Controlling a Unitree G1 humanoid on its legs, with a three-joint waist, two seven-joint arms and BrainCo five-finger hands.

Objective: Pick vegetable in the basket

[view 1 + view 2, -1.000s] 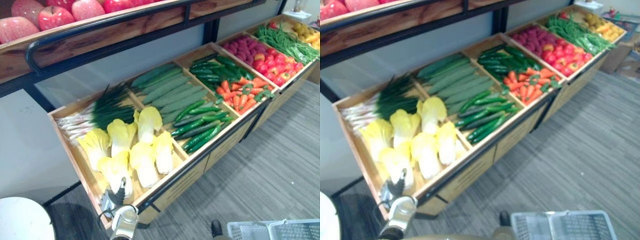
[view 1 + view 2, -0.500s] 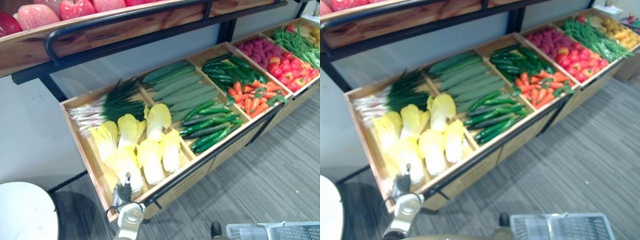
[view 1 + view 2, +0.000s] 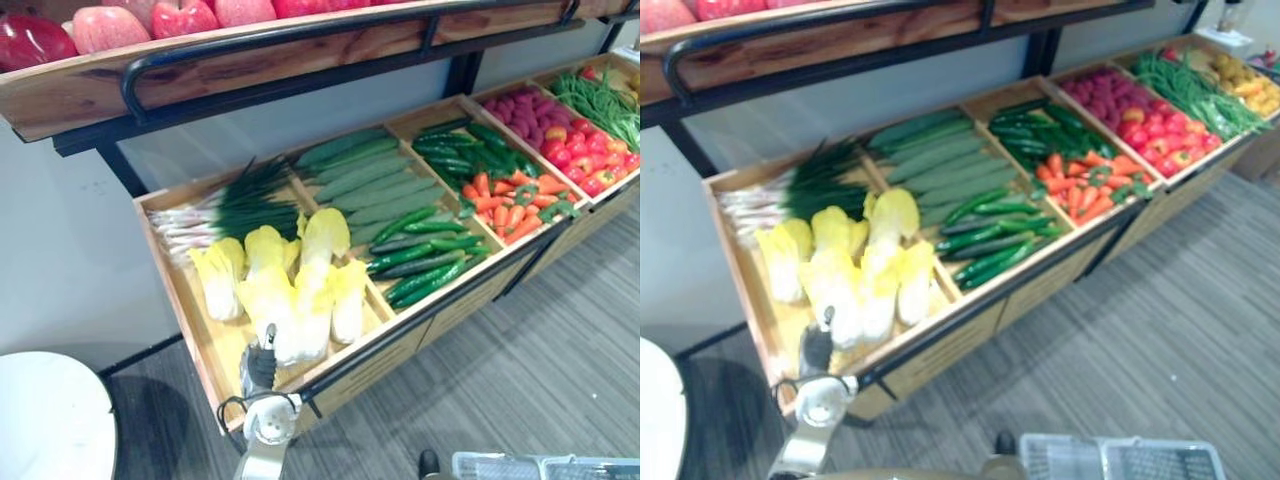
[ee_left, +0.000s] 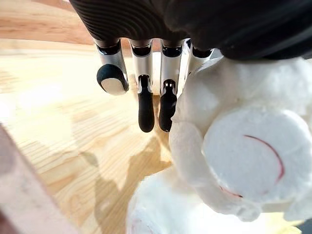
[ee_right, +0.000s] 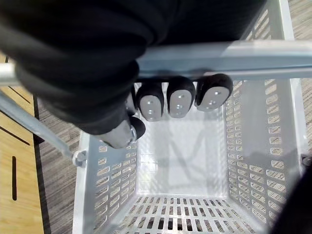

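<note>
Cabbage point(image 3: 283, 328) nearest the robot is the pale napa kind: frilly yellow leaves fading into a chunky white stem. It is held in the left hand just above the left end of the wooden crate point(image 3: 178, 285). Its long axis runs front to back, with the white stub aimed at the front edge and the leafy end toward the back edge. Up close, the cut stub is a round white disc with a thin red curved line on it, nothing I can read as writing.

More cabbages point(image 3: 335, 300) are packed below it, lying the same way. Spring onions point(image 3: 215, 205) sit behind them at the back left corner.

The left hand point(image 3: 261, 366) hangs at the front edge. Its fingers point(image 4: 146, 105) are mostly straight and point down at the bare wood, gripping the stem. The right hand point(image 5: 178, 102) is clenched round the handle point(image 5: 229, 58) of a white slotted basket point(image 5: 105, 195), held out in front of the crate's front edge.
</note>
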